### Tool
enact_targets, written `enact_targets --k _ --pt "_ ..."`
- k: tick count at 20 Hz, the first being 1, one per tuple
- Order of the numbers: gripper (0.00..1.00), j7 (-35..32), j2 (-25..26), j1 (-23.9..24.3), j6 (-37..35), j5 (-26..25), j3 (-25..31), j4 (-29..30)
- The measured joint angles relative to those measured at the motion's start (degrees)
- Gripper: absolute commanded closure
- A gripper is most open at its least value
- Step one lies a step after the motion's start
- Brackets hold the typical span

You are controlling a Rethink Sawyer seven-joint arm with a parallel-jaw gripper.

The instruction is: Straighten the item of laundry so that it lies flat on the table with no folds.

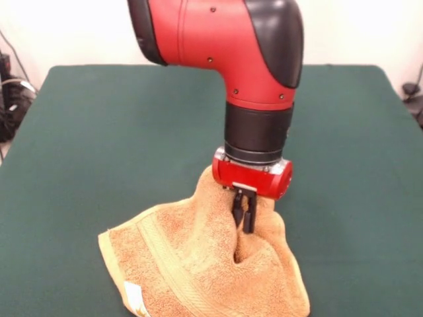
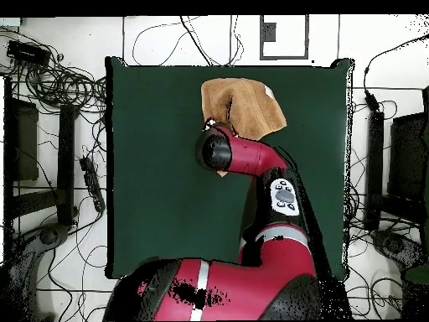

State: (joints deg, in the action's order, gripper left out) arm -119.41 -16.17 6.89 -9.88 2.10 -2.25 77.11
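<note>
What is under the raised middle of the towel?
The towel is pinched by the gripper and tented up; its lower edges rest on the green table. The space beneath the raised cloth is hidden.

- Front view: bright, even room light, no hard shadows on the table.
- Soft highlights on top of the red arm, so light comes from above.
- Faint shadow under the towel at the table's near edge; deep fold below the gripper is dark.
- Wall behind the far edge is washed out, near white.
- Front view slightly soft, towel pile still readable.
- Overhead view: flat light, floor around the table overexposed, green cloth uniformly dark.
</note>
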Motion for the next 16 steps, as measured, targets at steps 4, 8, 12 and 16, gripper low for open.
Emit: enact_targets --k 4,8,12,16 --pt "1.00 0.0 0.0 -1.4 2.0 0.0 -1.0 0.7" --pt "1.00 0.0 0.2 -2.2 4.5 0.0 -1.4 1.4" --pt "1.00 0.0 0.2 -2.3 7.9 0.0 -1.4 2.7" --pt "1.00 0.0 0.2 -2.3 10.9 0.1 -1.4 4.0"
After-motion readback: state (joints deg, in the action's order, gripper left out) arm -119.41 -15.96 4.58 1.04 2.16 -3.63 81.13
